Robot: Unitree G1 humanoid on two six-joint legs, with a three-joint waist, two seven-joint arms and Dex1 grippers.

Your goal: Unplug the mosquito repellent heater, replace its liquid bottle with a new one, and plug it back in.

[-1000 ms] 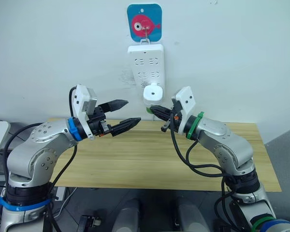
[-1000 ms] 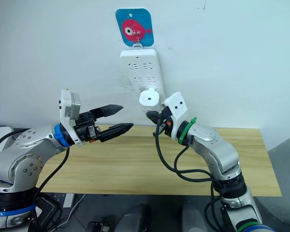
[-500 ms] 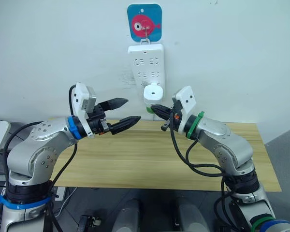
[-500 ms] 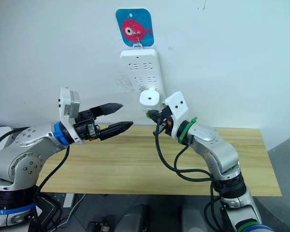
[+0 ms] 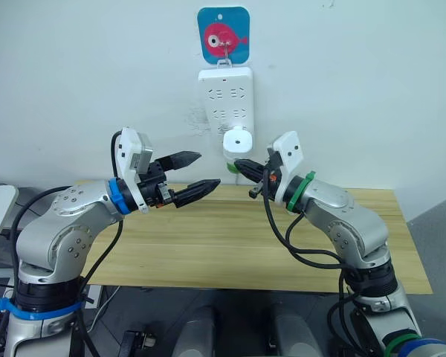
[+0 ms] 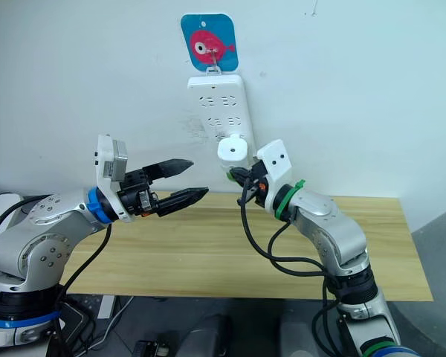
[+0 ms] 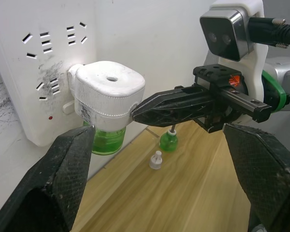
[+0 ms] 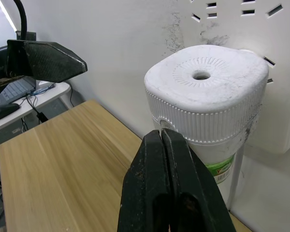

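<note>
Claws first: we see our right claw [image 8: 166,137] with its two black fingers pressed flat together, gripping nothing, its tip just under the ribbed lower edge of the mosquito repellent heater [image 8: 208,92]. We cannot tell whether the tip touches the heater. Our left claw [image 5: 193,172] is spread wide and empty, held in the air well to the left of the heater and pointing toward it.

We find the heater plugged into the white power strip [image 5: 225,93] on the wall, directly ahead of the right claw's tip, its round vent hole facing up. A green bottle [image 7: 105,141] sits screwed into its underside, below and beyond the right claw.

Down on the wooden counter [image 5: 230,245], beneath the right claw and close to the wall, we see the uncapped green bottle [image 7: 168,142] with its dark wick rod sticking up, and a small white cap [image 7: 155,160] just beside it.

A hook plate [image 5: 223,34] with a fish picture hangs above the power strip.
</note>
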